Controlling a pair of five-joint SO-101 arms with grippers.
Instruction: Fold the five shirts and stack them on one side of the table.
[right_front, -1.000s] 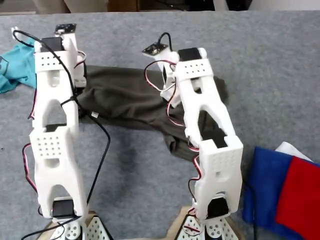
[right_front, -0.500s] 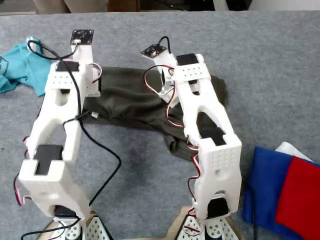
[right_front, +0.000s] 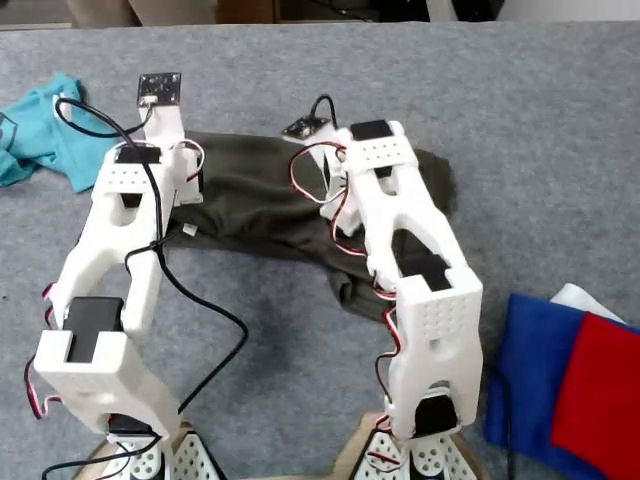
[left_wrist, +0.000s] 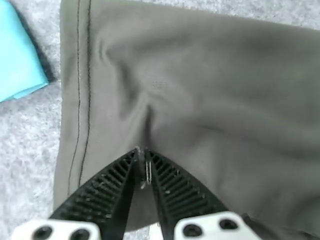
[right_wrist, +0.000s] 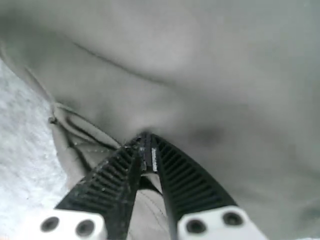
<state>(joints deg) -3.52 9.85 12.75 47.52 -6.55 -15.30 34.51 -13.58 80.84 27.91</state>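
A dark olive shirt (right_front: 262, 205) lies spread and partly folded across the middle of the grey table (right_front: 540, 130). My left gripper (left_wrist: 142, 167) is shut on a pinch of the olive shirt (left_wrist: 210, 100) close to its stitched hem; in the high view that arm (right_front: 165, 165) stands over the shirt's left end. My right gripper (right_wrist: 145, 152) is shut on a fold of the olive shirt (right_wrist: 200, 60), and its arm (right_front: 375, 170) is over the shirt's right part. A teal shirt (right_front: 40, 135) lies crumpled at the far left.
A stack of folded shirts, blue (right_front: 530, 370) under red (right_front: 600, 390) with a white one behind, sits at the table's near right corner. The teal shirt's edge (left_wrist: 20, 55) lies just beside the olive hem. Open grey table stretches along the back and right.
My left arm has swung away from the table's left side toward the olive shirt, its wrist moving slightly right. The olive shirt's left end has shifted a little. The right arm has barely moved.
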